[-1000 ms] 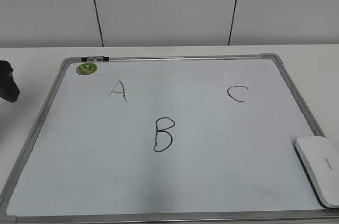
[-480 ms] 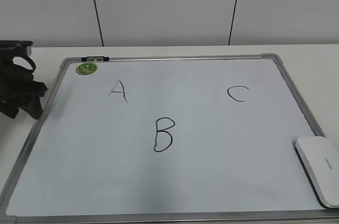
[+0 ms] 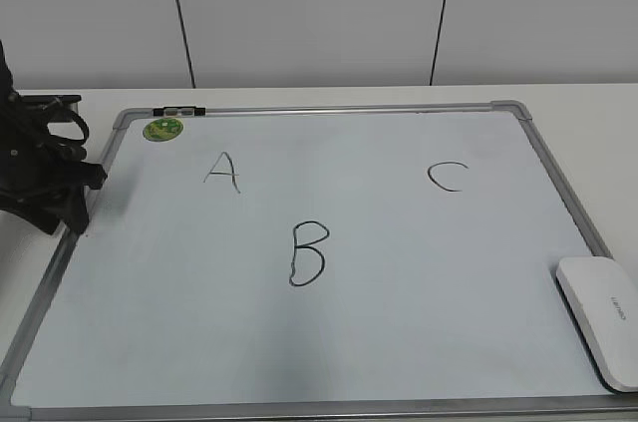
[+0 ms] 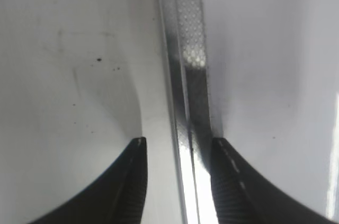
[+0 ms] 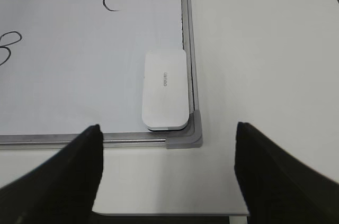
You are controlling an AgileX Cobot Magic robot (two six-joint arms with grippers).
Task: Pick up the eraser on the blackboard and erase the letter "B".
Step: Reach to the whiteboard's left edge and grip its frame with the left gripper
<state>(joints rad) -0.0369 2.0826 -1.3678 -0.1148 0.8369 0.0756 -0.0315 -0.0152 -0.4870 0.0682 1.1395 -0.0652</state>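
A: Nearest, what is lying untouched?

B: The eraser (image 3: 601, 330), in the blackboard (image 3: 329, 143)'s near right corner; the right gripper (image 5: 167, 173) is hovering over the bench (image 5: 254, 49), spread wide, empty.

A: Farther off?

B: The letter "B" (image 3: 308, 253) is standing intact. The left gripper (image 4: 177, 152) is arriving at the left frame, apparently straddling it, parted and possibly steadying it.

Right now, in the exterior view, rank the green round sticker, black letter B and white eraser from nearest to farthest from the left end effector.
1. Green round sticker, top left corner.
2. Black letter B, board centre.
3. White eraser, far right edge.

The left end effector sits at the board's left frame.
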